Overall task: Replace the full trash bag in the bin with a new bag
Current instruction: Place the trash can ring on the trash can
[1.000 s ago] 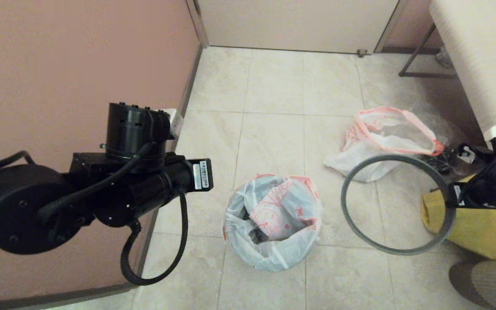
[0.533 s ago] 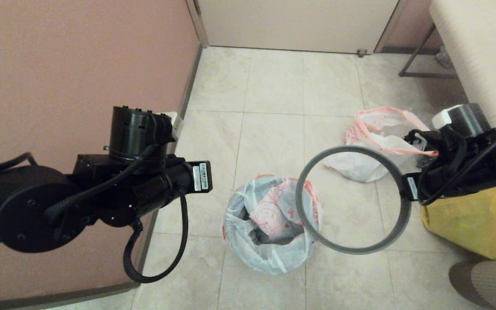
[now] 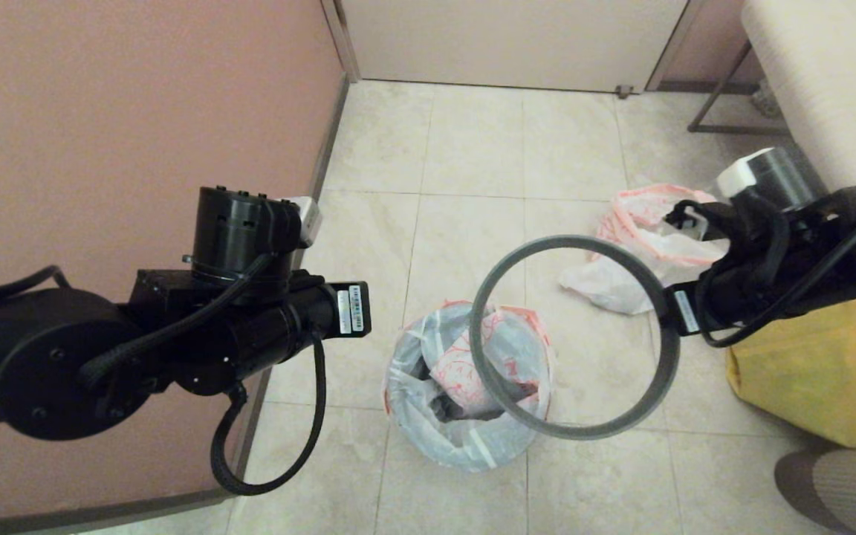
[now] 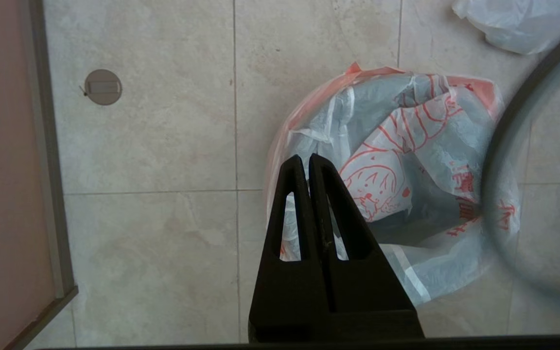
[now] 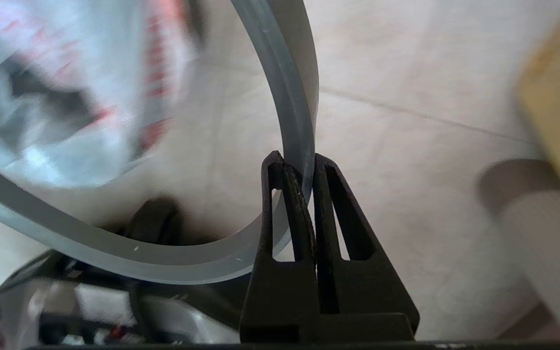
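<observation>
The bin [image 3: 437,406] stands on the floor tiles, lined with the new bag [image 3: 465,371], and its black shows only as dark patches inside. My right gripper [image 5: 299,163] is shut on the grey hoop [image 3: 664,357], held in the air and tilted. In the head view the hoop overlaps the bin's right half. The full trash bag [image 3: 640,245] lies on the floor behind the hoop, partly hidden by my right arm. My left gripper [image 4: 307,160] is shut on nothing and hangs above the bin's left rim, over the new bag [image 4: 396,165].
A pink wall [image 3: 138,111] runs close along the left behind my left arm [image 3: 250,327]. A yellow bag [image 3: 814,371] sits under my right arm. A metal frame leg [image 3: 725,96] stands at the back right. A round floor drain [image 4: 103,86] lies by the wall.
My right gripper has carried the hoop leftward from beside the yellow bag until it overlaps the bin. The left arm has barely shifted.
</observation>
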